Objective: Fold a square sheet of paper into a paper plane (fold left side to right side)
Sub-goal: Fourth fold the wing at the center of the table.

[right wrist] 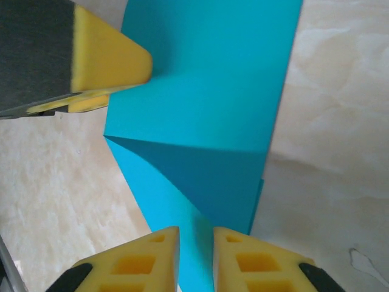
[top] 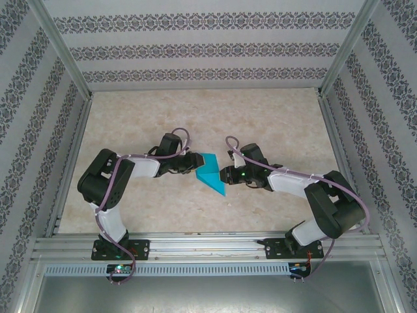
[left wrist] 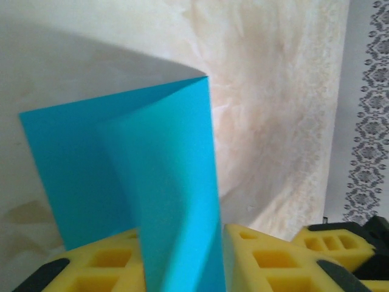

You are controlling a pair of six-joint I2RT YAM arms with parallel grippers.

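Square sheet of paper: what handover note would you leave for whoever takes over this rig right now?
left tool: the square sheet of paper rises between its fingers; grip unclear.
right tool: jaws slightly apart, with the sheet's corner in the gap.
Sheet: mid-table, between both tools, one flap raised.
Done: sheet folded over, with a diagonal crease showing.
Left: remaining folds; no dart shape yet.

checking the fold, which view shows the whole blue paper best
Top external: nearly the whole paper shows, outline and point, though small. Left wrist shows it close, lower part cut off; right wrist shows layered folds, edges cut off.
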